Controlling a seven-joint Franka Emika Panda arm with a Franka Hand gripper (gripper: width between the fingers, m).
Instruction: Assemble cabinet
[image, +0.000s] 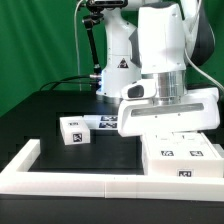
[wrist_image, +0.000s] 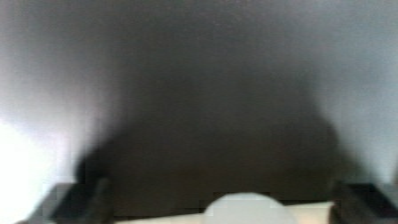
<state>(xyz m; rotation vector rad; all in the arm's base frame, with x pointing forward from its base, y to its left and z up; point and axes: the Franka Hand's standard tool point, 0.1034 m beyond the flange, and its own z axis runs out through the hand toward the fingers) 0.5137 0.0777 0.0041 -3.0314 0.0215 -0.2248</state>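
We take the low white wall (image: 90, 180) as our landmark; it runs along the near edge of the black table (image: 40, 118) and turns a corner at the exterior view's left. Just behind the wall, toward the exterior view's right, we see the one deep cabinet box, tags facing up. The small cabinet block (image: 74, 130) sits apart from the box, behind the wall's middle stretch and well clear of it. The marker board (image: 104, 124) lies flat farther back from the wall, just beside that block.

The Franka arm (image: 160, 45) reaches down behind the wall, and its broad white hand hangs right over the box's rear edge, hiding the fingertips in the exterior view.

The wrist view is heavily blurred. There we make out the gripper (wrist_image: 222, 203) released: its dark fingers (wrist_image: 75, 203) stand well apart, and a pale rounded shape (wrist_image: 240, 211) lies between them, touching neither.
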